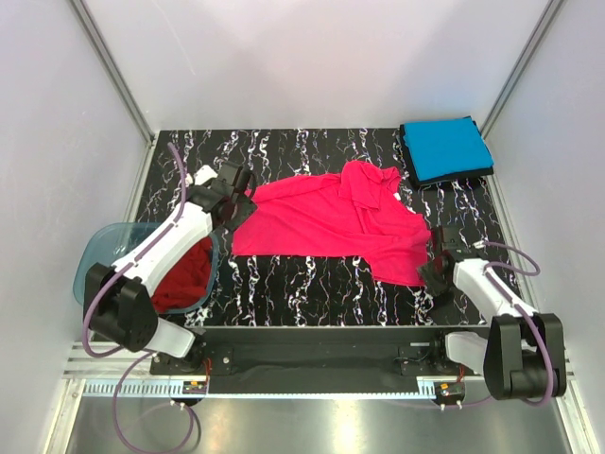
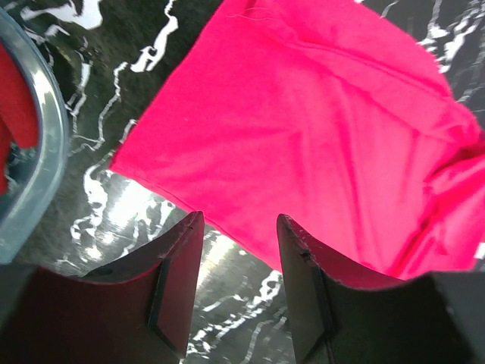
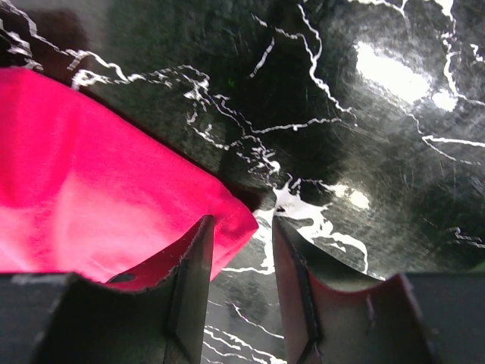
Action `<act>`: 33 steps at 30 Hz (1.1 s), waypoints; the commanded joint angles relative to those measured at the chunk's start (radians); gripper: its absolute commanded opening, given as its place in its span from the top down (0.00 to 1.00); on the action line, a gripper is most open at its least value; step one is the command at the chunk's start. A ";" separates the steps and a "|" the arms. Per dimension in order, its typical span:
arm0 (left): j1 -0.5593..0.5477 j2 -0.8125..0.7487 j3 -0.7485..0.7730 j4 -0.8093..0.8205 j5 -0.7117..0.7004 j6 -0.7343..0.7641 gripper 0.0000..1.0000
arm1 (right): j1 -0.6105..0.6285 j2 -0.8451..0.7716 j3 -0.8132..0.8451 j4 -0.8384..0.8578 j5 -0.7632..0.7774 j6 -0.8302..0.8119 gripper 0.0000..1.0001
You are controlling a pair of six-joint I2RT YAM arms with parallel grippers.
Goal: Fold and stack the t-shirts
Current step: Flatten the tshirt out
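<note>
A bright pink-red t-shirt (image 1: 331,222) lies spread and rumpled on the black marbled table (image 1: 312,288). My left gripper (image 1: 238,194) is open at the shirt's left edge; in the left wrist view the cloth (image 2: 318,136) lies just beyond the gripper (image 2: 239,227). My right gripper (image 1: 437,257) is open at the shirt's right near corner, and that corner (image 3: 114,205) lies between its jaws (image 3: 241,227). A folded bright blue t-shirt (image 1: 444,148) lies on a dark one (image 1: 463,180) at the back right. A darker red t-shirt (image 1: 187,274) sits in the tub.
A translucent blue-grey plastic tub (image 1: 104,248) stands at the left near edge, under my left arm; its rim (image 2: 42,167) shows in the left wrist view. White walls with metal rails close in the table on three sides.
</note>
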 commanded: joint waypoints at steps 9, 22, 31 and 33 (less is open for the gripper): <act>0.012 -0.057 -0.010 -0.054 0.080 -0.323 0.53 | 0.000 -0.043 -0.024 0.084 0.113 0.027 1.00; -0.052 0.083 -0.027 -0.185 0.082 -0.644 0.52 | 0.000 -0.438 0.121 -0.148 0.287 -0.027 1.00; -0.131 0.184 -0.004 -0.357 0.040 -0.830 0.54 | -0.001 -0.389 0.142 -0.111 0.190 -0.033 1.00; -0.137 0.176 -0.036 -0.355 0.057 -0.841 0.54 | -0.001 -0.399 0.139 -0.103 0.182 -0.043 1.00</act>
